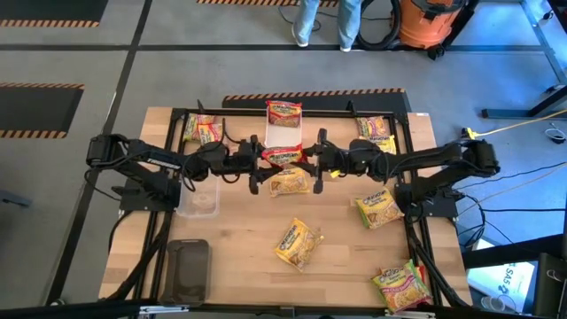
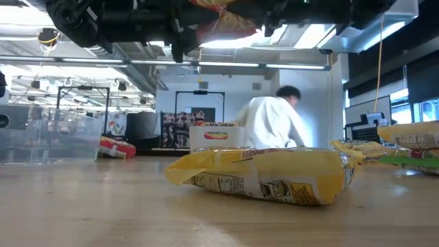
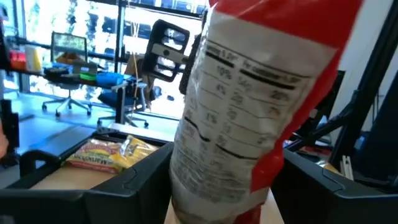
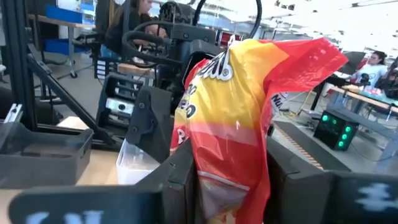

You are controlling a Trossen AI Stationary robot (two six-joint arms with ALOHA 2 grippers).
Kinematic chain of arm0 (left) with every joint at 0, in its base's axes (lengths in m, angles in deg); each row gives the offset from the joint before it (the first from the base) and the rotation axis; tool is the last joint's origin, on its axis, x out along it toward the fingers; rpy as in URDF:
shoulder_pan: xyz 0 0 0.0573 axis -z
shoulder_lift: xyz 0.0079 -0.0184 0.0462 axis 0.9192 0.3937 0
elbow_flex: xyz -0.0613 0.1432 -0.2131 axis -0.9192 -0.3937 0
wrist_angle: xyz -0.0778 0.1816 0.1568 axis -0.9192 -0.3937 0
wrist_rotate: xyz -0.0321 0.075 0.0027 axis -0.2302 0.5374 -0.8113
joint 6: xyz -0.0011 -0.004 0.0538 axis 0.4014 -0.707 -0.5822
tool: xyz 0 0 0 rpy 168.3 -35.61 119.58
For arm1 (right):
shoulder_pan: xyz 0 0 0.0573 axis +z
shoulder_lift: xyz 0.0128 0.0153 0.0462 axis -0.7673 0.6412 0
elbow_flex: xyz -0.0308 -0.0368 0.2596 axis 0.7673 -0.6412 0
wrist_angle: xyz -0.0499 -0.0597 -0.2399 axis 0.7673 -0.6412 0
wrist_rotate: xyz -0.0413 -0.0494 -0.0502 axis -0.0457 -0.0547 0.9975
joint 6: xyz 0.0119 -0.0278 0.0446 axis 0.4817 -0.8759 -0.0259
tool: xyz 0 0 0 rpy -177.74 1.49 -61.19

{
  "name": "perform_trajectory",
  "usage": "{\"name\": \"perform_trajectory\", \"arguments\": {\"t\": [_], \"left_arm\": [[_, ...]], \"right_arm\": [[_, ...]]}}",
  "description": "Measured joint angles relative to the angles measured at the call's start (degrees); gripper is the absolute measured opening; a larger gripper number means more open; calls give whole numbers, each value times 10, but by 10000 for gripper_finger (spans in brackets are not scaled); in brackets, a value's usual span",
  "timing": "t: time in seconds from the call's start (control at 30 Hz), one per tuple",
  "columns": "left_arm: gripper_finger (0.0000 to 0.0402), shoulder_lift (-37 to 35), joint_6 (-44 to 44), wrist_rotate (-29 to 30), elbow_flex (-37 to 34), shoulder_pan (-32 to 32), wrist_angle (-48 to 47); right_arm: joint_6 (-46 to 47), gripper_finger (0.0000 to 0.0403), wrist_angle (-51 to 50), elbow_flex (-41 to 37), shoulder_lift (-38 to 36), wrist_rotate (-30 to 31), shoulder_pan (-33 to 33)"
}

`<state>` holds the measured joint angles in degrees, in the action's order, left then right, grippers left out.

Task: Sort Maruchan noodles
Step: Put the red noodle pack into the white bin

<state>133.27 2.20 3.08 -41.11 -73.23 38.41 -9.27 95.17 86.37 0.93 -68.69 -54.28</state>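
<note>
Mid-air handover, just above the tabletop's middle: the right end effector (image 4: pixel 227 186) is clamping the red-banded noodle packet (image 1: pixel 284 156), while the left end effector (image 3: pixel 221 186) is standing wide around the same packet. Best move: left closes on the packet before right lets go. Another packet (image 1: pixel 298 244) is lying at six o'clock, a white bin (image 1: pixel 283 135) at twelve. A person (image 2: pixel 274 123) is bending behind the tabletop (image 1: pixel 239 230).

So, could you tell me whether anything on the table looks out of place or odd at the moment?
Yes: one red-banded yellow plastic noodle packet hangs in the air at the table's centre, between both grippers. The right gripper clamps it; the left gripper has it between open fingers. The other yellow crinkly noodle packets lie scattered at angles across the wooden table.
</note>
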Motion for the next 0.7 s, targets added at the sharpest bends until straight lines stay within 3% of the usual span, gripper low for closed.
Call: {"name": "perform_trajectory", "arguments": {"t": [0.2, 0.4, 0.53, 0.7], "left_arm": [[222, 0, -28, 7, 0, 0, -2], [162, 0, -33, 10, 0, -6, -3], [128, 0, -35, 1, 0, -12, -3], [128, 0, -44, 11, 0, -15, -3]], "right_arm": [[0, 95, 22, 1, 12, 3, 0], [3, 102, 18, 1, 12, 3, 0], [5, 119, 18, 1, 12, 6, 0], [20, 162, 14, 1, 12, 10, 0]]}}
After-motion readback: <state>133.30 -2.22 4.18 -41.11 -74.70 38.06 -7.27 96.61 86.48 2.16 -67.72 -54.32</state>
